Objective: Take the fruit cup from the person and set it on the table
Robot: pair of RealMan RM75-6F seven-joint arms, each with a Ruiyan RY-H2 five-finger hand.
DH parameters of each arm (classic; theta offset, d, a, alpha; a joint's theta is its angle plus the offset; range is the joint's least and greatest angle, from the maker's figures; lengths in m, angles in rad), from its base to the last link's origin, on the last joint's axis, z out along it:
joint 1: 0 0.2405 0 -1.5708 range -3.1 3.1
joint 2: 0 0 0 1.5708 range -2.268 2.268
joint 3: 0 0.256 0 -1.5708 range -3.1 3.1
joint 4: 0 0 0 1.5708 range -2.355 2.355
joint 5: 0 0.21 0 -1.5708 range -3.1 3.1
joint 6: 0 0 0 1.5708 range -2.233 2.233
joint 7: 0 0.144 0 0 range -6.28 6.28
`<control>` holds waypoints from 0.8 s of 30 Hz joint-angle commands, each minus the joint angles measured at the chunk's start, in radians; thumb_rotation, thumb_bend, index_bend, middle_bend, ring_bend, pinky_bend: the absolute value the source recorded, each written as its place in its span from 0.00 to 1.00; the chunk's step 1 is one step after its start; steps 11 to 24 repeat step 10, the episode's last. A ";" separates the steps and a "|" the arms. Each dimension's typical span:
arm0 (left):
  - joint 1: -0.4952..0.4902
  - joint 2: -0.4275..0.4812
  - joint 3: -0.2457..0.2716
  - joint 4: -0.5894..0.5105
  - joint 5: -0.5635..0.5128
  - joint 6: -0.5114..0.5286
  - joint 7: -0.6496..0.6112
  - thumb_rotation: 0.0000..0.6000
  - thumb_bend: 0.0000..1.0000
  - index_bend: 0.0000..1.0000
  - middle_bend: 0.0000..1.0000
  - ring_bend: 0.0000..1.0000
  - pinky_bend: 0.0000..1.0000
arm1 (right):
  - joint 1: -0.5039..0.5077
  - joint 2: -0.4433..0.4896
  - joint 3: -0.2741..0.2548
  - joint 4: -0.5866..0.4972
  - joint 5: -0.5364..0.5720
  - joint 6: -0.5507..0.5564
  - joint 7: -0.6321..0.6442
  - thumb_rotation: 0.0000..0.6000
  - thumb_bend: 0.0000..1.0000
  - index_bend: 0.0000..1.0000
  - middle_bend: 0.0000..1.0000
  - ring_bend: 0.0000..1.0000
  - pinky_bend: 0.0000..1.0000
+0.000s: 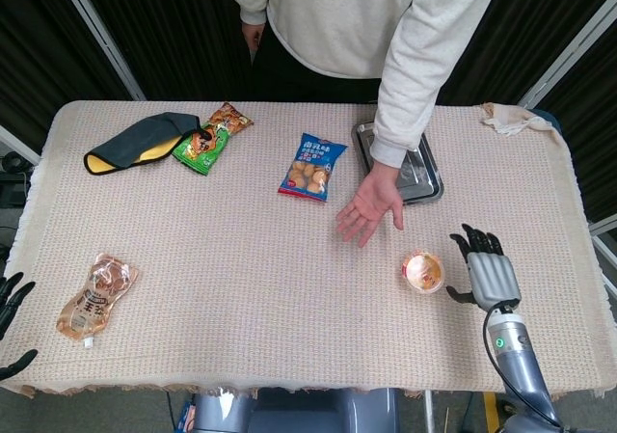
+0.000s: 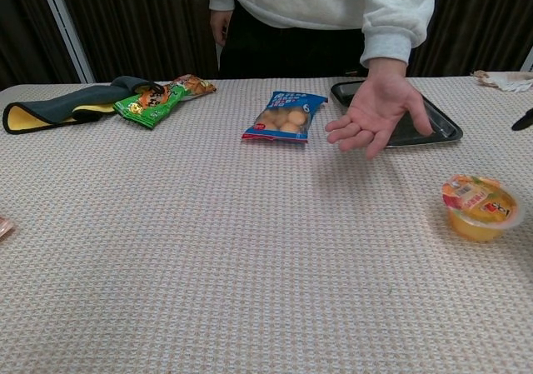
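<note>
The fruit cup [image 1: 423, 271] [image 2: 480, 208], clear plastic with orange fruit and a printed lid, stands upright on the woven table cloth [image 1: 270, 288] at the right. My right hand [image 1: 485, 269] is just to the right of it, fingers spread and apart from the cup; the chest view catches only a dark fingertip [image 2: 523, 121] at the right edge. The person's open hand [image 1: 369, 205] [image 2: 375, 114] hovers palm up above the table, behind and left of the cup. My left hand [image 1: 10, 310] shows at the far left edge, fingers apart, holding nothing.
A dark metal tray [image 1: 423, 175] lies behind the person's hand. A blue snack bag [image 1: 312, 166], a green snack bag [image 1: 208, 140] and a grey-yellow cloth [image 1: 135, 142] lie along the back. A clear pouch [image 1: 96, 296] lies front left. A crumpled cloth [image 1: 511, 118] sits back right.
</note>
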 commanded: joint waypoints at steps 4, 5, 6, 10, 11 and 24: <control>0.000 -0.001 -0.001 0.001 0.000 0.001 0.002 1.00 0.21 0.00 0.00 0.00 0.00 | -0.091 0.090 -0.062 -0.013 -0.151 0.111 0.038 1.00 0.18 0.13 0.00 0.00 0.00; 0.000 -0.002 -0.001 0.001 -0.001 0.000 0.004 1.00 0.21 0.00 0.00 0.00 0.00 | -0.113 0.097 -0.078 0.005 -0.201 0.145 0.055 1.00 0.18 0.13 0.00 0.00 0.00; 0.000 -0.002 -0.001 0.001 -0.002 0.000 0.004 1.00 0.21 0.00 0.00 0.00 0.00 | -0.130 0.100 -0.089 0.026 -0.244 0.177 0.067 1.00 0.18 0.13 0.00 0.00 0.00; 0.000 -0.003 -0.003 0.001 -0.004 -0.001 0.005 1.00 0.21 0.00 0.00 0.00 0.00 | -0.193 0.083 -0.133 0.147 -0.425 0.287 0.155 1.00 0.17 0.13 0.00 0.00 0.00; 0.000 -0.003 -0.003 0.001 -0.004 -0.001 0.005 1.00 0.21 0.00 0.00 0.00 0.00 | -0.193 0.083 -0.133 0.147 -0.425 0.287 0.155 1.00 0.17 0.13 0.00 0.00 0.00; 0.000 -0.003 -0.003 0.001 -0.004 -0.001 0.005 1.00 0.21 0.00 0.00 0.00 0.00 | -0.193 0.083 -0.133 0.147 -0.425 0.287 0.155 1.00 0.17 0.13 0.00 0.00 0.00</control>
